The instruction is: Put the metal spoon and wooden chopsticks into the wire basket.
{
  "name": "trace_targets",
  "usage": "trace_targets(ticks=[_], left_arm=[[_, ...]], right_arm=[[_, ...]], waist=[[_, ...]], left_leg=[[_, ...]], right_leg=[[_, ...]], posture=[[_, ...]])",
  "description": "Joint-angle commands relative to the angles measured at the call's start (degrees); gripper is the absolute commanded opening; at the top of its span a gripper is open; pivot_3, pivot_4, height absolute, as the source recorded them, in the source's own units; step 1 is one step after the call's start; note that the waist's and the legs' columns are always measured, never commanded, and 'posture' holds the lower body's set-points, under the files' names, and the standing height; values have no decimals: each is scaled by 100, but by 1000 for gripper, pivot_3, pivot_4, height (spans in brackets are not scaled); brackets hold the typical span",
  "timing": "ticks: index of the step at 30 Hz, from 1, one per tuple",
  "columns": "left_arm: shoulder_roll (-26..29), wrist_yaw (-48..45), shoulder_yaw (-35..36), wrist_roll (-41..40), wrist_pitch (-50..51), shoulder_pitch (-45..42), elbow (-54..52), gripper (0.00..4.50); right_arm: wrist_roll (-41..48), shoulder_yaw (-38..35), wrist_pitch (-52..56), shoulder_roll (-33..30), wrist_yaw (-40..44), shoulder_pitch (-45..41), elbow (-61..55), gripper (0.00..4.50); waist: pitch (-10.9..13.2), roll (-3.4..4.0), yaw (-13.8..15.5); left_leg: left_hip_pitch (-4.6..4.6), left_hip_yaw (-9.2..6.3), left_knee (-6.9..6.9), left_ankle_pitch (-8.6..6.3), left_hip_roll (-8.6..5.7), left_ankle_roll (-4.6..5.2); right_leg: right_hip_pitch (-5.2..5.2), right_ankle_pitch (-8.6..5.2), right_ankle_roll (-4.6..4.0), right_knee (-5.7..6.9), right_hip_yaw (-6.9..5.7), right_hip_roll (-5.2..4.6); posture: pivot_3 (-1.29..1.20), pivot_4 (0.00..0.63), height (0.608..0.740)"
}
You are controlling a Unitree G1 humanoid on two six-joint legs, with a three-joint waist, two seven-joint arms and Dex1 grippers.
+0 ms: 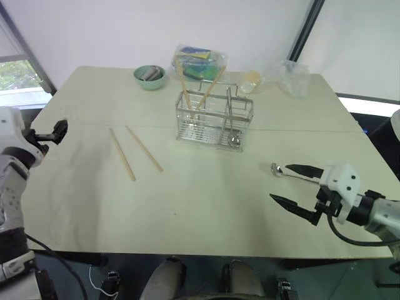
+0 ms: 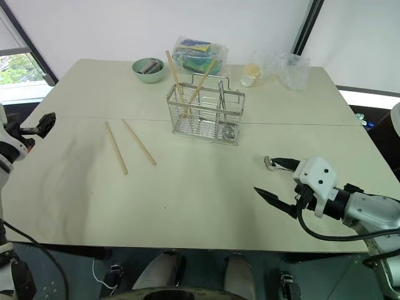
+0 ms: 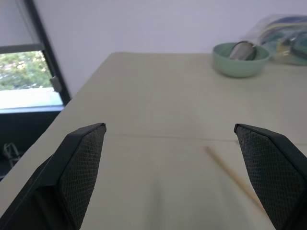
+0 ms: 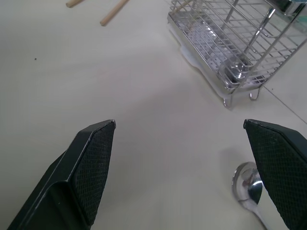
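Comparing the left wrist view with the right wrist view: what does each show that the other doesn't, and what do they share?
Left wrist: the green bowl with a bag beside it, and a window. Right wrist: the wire basket with a spoon standing in it, and the metal spoon lying by one finger of the open right end effector. Both: wooden chopsticks on the bare table.

Looks like a lab or test room staged as a kitchen setup, not a real home. Bare pale table [image 1: 206, 206] against plain white walls, black-framed window [image 3: 29, 72] with greenery outside, off beyond the left gripper [image 1: 57, 132]. Props only: wire basket [image 1: 214, 120], green bowl [image 1: 149, 77], bagged items [image 1: 200, 62] and clear plastic bags [image 1: 289, 76] at the far edge. Loose cables hang below the table.
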Motion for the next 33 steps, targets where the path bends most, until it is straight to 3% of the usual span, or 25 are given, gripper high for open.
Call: trace_targets(ticks=[1,7,12,22,32,33], left_arm=[[439,-923,-362,-772,429,-276,-938,4500],[1567,-3137,-1407,-1596,724,57,-2178,4500],[1794,-3750,-1982,-1663,672,-400,-2177,4500],[1638,-3817,-2252,-1607,599,-907,-2143,4500],[1709,-3656,-2071,-1742,709,-829,-2425,4500],[1711,-3628,-2053,-1761,726,-836,-2448,4500]], right_arm=[[-128,177,-364,-320,409,-740,783,4406],[-1017,1363,-1418,-719,1467,-2484,3269,4406],[-1627,2100,-1949,-696,2069,-3678,4928,4406],[-2701,3108,-2272,-320,2618,-5424,7414,4406],[-3196,3394,-2477,-82,2764,-5769,8205,4406],[-3232,3409,-2474,-68,2756,-5771,8228,4178]], waist=[[3,1,-7],[26,41,-87],[52,66,-162],[63,59,-296],[65,62,-302],[65,62,-305]], left_leg=[[-1,1,3,-3,0,-5],[4,17,-6,0,2,6],[2,10,-23,6,4,14],[11,6,-25,7,2,13],[12,0,-24,7,-5,13],[13,1,-24,7,-5,13]], right_leg=[[0,2,-4,0,-2,0],[24,2,-5,-8,-4,-2],[21,3,-6,-9,-12,1],[35,8,-6,-26,-14,7],[37,17,9,-23,-13,7],[37,17,9,-23,-13,7]], posture=[[0,150,643],[0,150,643],[0,150,643],[0,150,643],[0,150,643],[0,150,643]])
